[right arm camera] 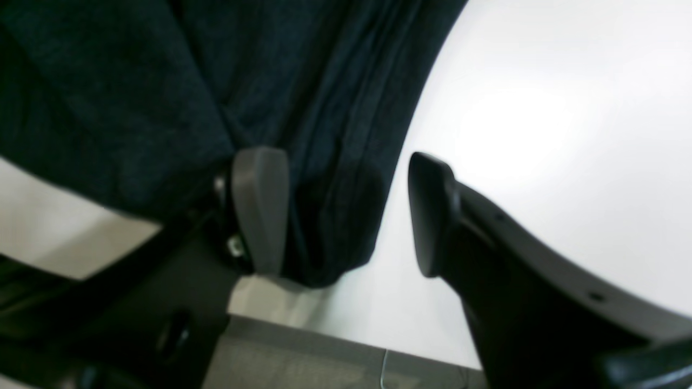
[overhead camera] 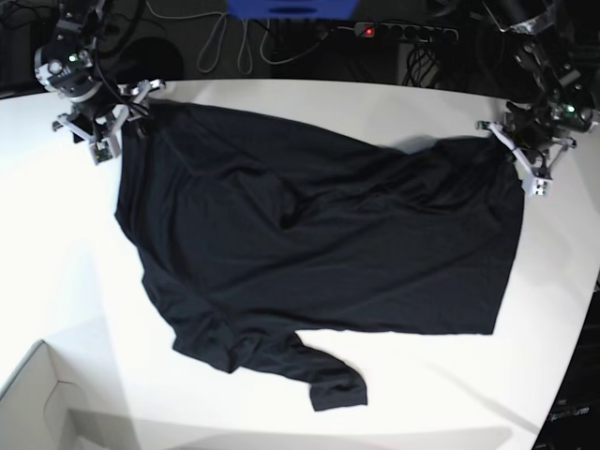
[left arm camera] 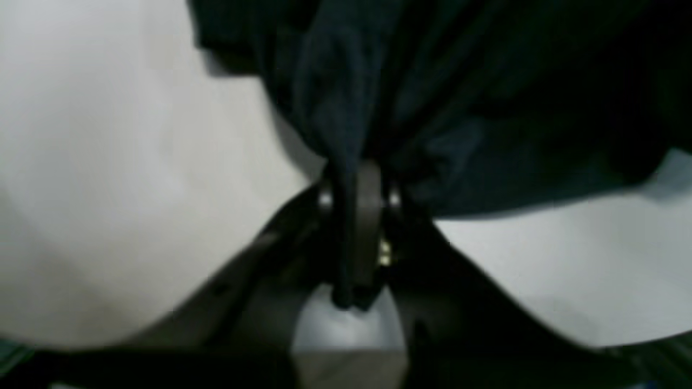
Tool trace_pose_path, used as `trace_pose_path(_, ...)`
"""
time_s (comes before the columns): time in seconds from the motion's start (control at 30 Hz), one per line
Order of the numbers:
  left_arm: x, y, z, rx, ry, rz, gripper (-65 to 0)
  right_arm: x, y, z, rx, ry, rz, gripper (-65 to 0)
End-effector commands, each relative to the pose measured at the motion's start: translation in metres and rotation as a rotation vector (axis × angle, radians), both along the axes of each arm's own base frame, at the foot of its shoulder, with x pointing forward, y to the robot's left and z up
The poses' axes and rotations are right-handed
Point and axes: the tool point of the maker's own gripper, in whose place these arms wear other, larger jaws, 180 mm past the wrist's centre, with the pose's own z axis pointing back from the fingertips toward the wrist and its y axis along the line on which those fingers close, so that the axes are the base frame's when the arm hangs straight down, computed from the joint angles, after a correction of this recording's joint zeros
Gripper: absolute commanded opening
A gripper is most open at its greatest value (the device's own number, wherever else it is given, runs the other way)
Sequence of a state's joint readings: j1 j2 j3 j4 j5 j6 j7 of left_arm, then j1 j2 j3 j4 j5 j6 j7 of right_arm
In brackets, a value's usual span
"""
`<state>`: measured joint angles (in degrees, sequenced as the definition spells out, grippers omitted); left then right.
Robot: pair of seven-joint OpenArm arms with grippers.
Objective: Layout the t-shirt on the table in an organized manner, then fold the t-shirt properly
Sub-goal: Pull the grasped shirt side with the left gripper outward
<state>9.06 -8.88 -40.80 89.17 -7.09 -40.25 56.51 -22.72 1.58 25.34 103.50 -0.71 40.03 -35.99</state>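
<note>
The black t-shirt (overhead camera: 309,234) lies spread and creased on the white table (overhead camera: 394,103), one sleeve trailing toward the near edge. At the shirt's far right corner, my left gripper (overhead camera: 514,150) is shut on a pinch of the fabric. In the left wrist view the left gripper (left arm camera: 354,186) has its fingers pressed together, with t-shirt cloth (left arm camera: 432,97) gathered into them. My right gripper (overhead camera: 120,124) is at the far left corner. In the right wrist view the right gripper (right arm camera: 346,216) stands open, and a corner of the t-shirt (right arm camera: 330,227) lies on the table below its fingers.
A white cardboard box corner (overhead camera: 37,403) sits at the near left. Cables and a power strip (overhead camera: 403,31) run behind the table's far edge. The table's edge curves away on the right (overhead camera: 572,309).
</note>
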Motion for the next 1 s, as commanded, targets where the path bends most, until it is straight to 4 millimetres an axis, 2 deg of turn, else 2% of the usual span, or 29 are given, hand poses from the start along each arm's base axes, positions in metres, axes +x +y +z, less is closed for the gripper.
trace_pose_path(0.0, 0.013, 0.009, 0.020, 0.038, -0.060, -0.004, -65.0, 0.008, 0.001, 0.010, 0.003, -0.045, 0.006, -29.5)
trace_pose_path(0.07, 0.032, 0.008, 0.044, 0.069, -0.134, -0.016, -62.8, 0.008, 0.001, 0.010, 0.003, -0.045, 0.006, -29.6)
trace_pose_path(0.2, 0.061, 0.008, 0.079, 0.113, -0.238, -0.036, -65.0, 0.008, 0.001, 0.010, 0.004, -0.046, 0.006, -29.6)
trace_pose_path(0.33, 0.095, 0.007, 0.107, 0.113, -0.331, -0.032, -65.0, 0.008, 0.001, 0.010, 0.004, -0.046, 0.006, -29.6)
trace_pose_path(0.47, 0.114, -0.010, 0.109, 0.119, -0.329, -0.107, -65.0, 0.008, 0.001, 0.010, 0.004, -0.046, 0.006, -29.8)
trace_pose_path(0.63, 0.116, -0.030, 0.076, 0.145, -0.219, -0.201, -64.9, 0.008, 0.001, 0.010, 0.003, -0.046, 0.007, -29.8)
trace_pose_path(0.83, 0.113, -0.028, 0.069, 0.148, -0.195, -0.199, -64.9, 0.008, -0.001, 0.011, 0.000, -0.046, 0.005, -29.8)
trace_pose_path(0.9, 0.113, -0.022, 0.071, 0.171, -0.190, -0.208, -64.5, 0.008, -0.001, 0.011, 0.000, -0.047, 0.005, -29.8)
trace_pose_path(0.97, 0.111, -0.017, 0.071, 0.178, -0.180, -0.201, -59.5, 0.010, 0.000, 0.011, 0.001, -0.050, 0.008, -29.8)
